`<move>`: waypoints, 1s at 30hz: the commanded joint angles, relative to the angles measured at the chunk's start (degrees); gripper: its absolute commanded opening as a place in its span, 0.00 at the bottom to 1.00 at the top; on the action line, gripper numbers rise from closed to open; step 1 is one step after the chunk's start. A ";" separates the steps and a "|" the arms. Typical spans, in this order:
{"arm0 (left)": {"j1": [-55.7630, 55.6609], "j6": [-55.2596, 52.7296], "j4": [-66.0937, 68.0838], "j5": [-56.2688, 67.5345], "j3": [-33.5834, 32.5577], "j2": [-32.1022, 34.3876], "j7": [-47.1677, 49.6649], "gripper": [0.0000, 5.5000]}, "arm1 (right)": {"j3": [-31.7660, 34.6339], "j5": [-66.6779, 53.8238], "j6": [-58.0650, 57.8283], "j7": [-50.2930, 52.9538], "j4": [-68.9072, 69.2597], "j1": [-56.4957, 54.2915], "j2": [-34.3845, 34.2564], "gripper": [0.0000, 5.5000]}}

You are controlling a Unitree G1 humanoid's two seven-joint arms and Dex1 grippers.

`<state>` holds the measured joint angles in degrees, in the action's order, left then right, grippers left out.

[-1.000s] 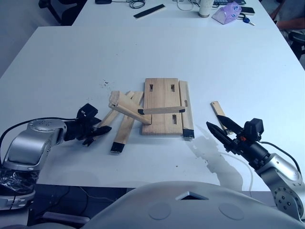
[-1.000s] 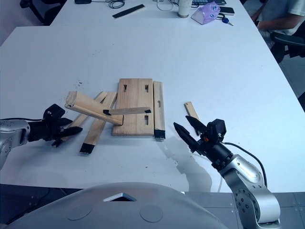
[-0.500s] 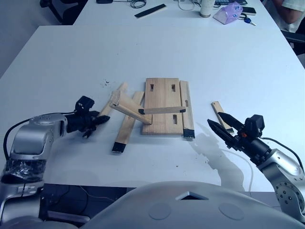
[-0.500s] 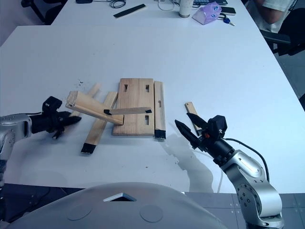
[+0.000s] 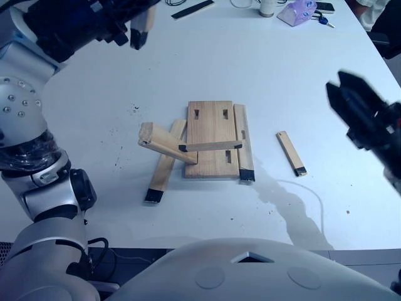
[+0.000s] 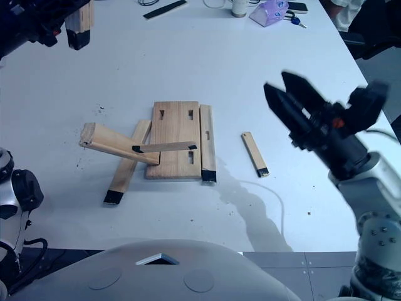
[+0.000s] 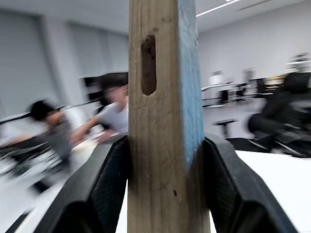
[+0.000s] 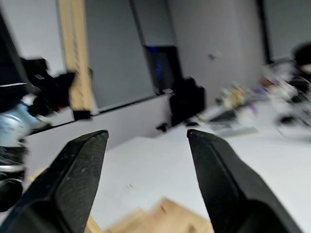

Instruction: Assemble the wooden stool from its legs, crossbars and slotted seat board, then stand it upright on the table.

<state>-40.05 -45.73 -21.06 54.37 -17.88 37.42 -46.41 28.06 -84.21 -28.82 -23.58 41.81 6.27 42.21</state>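
Two black fingers of your left gripper are clamped on a wooden leg, one against each side. The leg stands upright between them and shows an oblong slot in the face toward the wrist camera. In the head view that leg sits in the upper left of the frame, raised above the table.

Your right gripper hangs at the right of the frame, above the table, its fingers spread apart with nothing between them.

Near the centre the slotted seat board lies flat, with a second leg just beside its right edge. A third leg lies left of the board, dark tip toward the lower edge. A thicker leg crosses over it, tilted, and meets a crossbar that reaches across the board. A short crossbar lies apart, right of the board.
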 commanded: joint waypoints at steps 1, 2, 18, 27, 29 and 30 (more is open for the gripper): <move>1.75 1.26 -8.20 2.02 2.20 0.67 -0.91 0.39 | 0.49 -14.69 -1.44 3.97 1.90 -13.06 10.70 0.58; 2.85 1.81 -9.71 1.59 2.93 0.62 -0.82 0.39 | -0.70 -16.44 -1.80 4.54 1.68 -15.50 12.11 0.59; 10.64 11.41 -13.60 -5.91 9.01 3.13 -4.76 0.39 | -19.27 -7.59 -7.01 7.76 -2.12 -33.00 9.69 0.68; 12.32 14.96 -13.70 -9.09 11.11 3.32 -5.83 0.39 | -22.11 -6.29 -8.98 7.39 -3.89 -37.59 6.89 0.68; 12.71 15.53 -13.79 -9.57 11.47 3.36 -6.07 0.39 | -22.26 -6.16 -9.26 7.45 -3.98 -37.93 6.49 0.68; 13.04 15.90 -13.88 -9.92 11.74 3.43 -6.26 0.39 | -22.44 -6.14 -9.37 7.46 -4.06 -38.22 6.24 0.68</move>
<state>-27.63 -30.76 -34.48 45.62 -6.74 40.12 -51.96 6.30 -90.78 -36.91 -16.04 37.82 -30.62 49.16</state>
